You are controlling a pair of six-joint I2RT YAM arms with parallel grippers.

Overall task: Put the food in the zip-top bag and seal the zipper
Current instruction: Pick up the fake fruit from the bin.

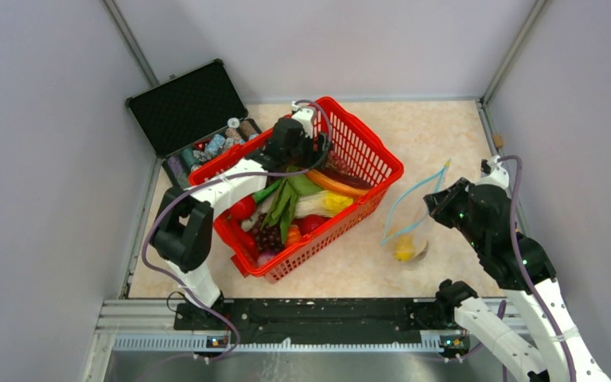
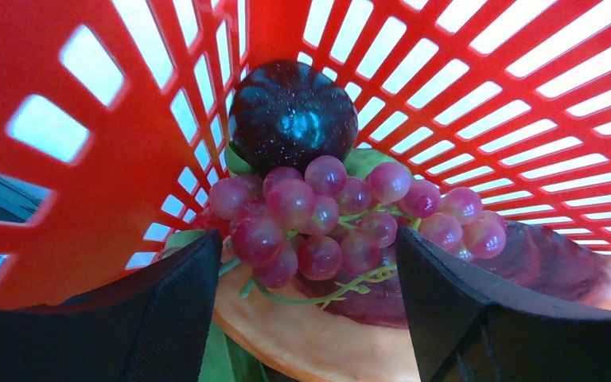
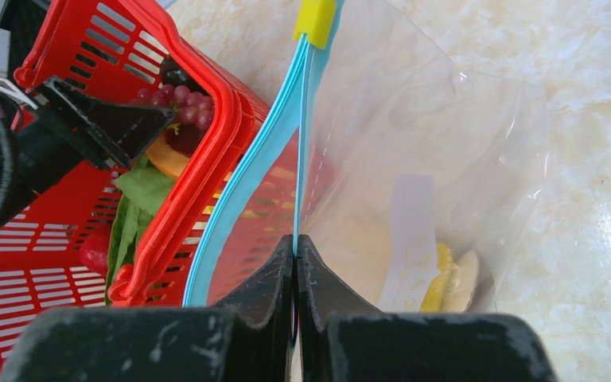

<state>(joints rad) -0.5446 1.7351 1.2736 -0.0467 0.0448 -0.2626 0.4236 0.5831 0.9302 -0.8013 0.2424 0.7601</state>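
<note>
My left gripper point(image 1: 312, 156) is open inside the red basket point(image 1: 366, 143), its jaws on either side of a bunch of purple-red grapes point(image 2: 326, 215) without closing on it. A dark purple round fruit point(image 2: 290, 115) lies behind the grapes, and an orange and purple piece point(image 2: 318, 334) lies under them. My right gripper point(image 3: 296, 239) is shut on the light-blue zipper point(image 3: 282, 127) of the clear zip-top bag point(image 3: 445, 143) and holds it upright with the mouth open. A yellow food piece point(image 3: 443, 278) lies in the bag next to the white label point(image 3: 410, 239).
The basket holds several more toy vegetables point(image 1: 302, 203). The bag point(image 1: 410, 231) stands just right of the basket. An open black case point(image 1: 183, 107) with small bottles and spools stands at the back left. Grey walls close in on both sides.
</note>
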